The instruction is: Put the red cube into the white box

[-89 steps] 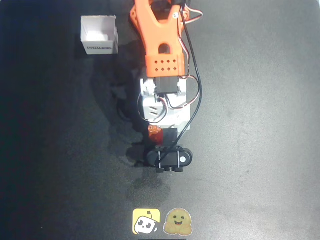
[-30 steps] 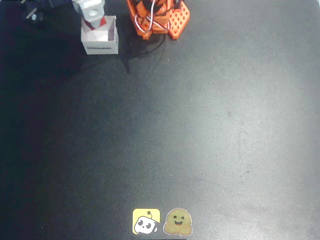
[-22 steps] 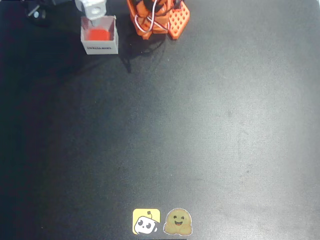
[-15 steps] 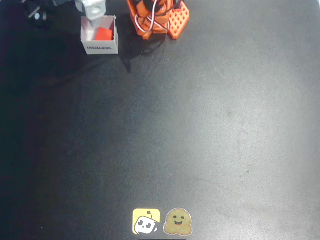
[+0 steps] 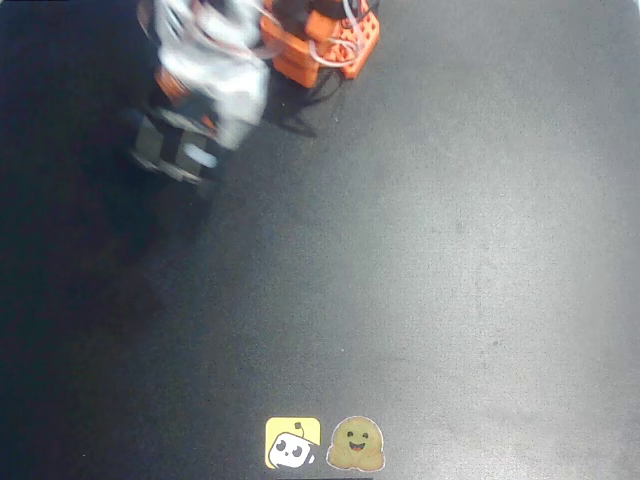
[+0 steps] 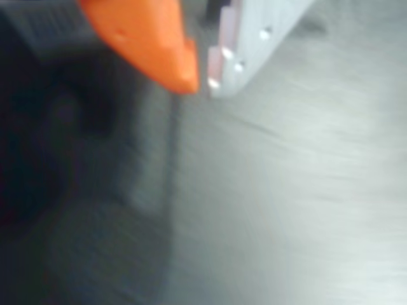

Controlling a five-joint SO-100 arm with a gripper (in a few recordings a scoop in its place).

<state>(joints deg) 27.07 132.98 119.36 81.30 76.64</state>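
Half a second ago the small red cube lay inside the white cardboard box; now your blurred arm covers both. Your tool [image 6: 202, 79] is narrow and empty, so the placement looks done.

The table [image 5: 450, 250] is a dark, matte, faintly speckled surface that reaches every edge of the overhead view. The arm's orange base [image 5: 335, 40] stands on it at the top edge. Well apart from the base, at the bottom edge, two stickers lie flat side by side: a yellow one [image 5: 292, 443] and, just right of it, a brown smiling one [image 5: 356, 444].
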